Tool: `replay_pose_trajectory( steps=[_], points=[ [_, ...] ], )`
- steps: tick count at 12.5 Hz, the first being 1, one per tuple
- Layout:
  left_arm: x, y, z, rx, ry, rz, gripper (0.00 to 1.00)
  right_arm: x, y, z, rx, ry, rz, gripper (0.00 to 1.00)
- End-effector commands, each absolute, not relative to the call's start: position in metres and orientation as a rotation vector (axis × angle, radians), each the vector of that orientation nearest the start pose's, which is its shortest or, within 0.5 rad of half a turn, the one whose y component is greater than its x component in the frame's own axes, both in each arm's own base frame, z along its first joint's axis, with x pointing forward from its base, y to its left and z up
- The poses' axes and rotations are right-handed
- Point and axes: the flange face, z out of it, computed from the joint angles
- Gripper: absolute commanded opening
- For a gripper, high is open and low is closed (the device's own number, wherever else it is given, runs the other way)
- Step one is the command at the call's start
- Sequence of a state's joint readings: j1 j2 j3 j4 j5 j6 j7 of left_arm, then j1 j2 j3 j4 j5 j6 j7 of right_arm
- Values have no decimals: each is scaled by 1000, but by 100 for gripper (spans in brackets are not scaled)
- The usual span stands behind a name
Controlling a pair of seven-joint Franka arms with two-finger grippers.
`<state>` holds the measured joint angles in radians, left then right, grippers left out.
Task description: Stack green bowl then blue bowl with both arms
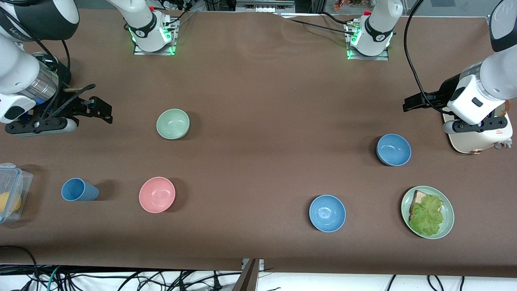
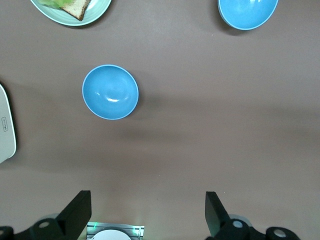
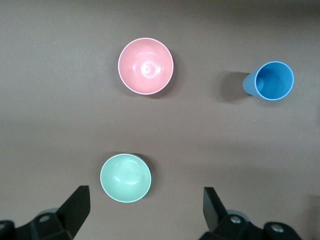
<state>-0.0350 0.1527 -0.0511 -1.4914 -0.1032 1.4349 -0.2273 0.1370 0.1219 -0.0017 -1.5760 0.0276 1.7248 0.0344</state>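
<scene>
On the brown counter, the green bowl sits upper left of centre and the dusky blue bowl middle right, untouched; both the right claw and left claw hover wide open, empty, needing centred rim grips.

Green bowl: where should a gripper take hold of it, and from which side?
Probably the rim of the green bowl, from above: it sits upright, mouth open, apart from the pink bowl. One finger inside, one outside. The open right gripper is closest.
</scene>
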Motion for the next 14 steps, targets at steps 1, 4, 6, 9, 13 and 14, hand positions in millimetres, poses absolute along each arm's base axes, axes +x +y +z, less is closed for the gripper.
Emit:
replay_pose_trajectory(
  steps=[1,4,6,9,13,14],
  points=[
    [581,-59,569,-3220,-195,355,100,591,80,574,-3129,-138,-28,100],
    [582,-59,568,-3220,-195,355,100,590,79,577,-3137,-147,-29,100],
    [582,-59,567,-3219,-195,360,100,586,81,573,-3142,-118,24,100],
    [583,-59,566,-3220,-195,363,100,581,84,569,-3150,-20,64,100],
    [587,-59,569,-3222,-195,345,100,581,86,567,-3149,-70,74,100],
    [588,-58,569,-3223,-197,343,100,581,86,567,-3147,-94,74,100]
  ],
)
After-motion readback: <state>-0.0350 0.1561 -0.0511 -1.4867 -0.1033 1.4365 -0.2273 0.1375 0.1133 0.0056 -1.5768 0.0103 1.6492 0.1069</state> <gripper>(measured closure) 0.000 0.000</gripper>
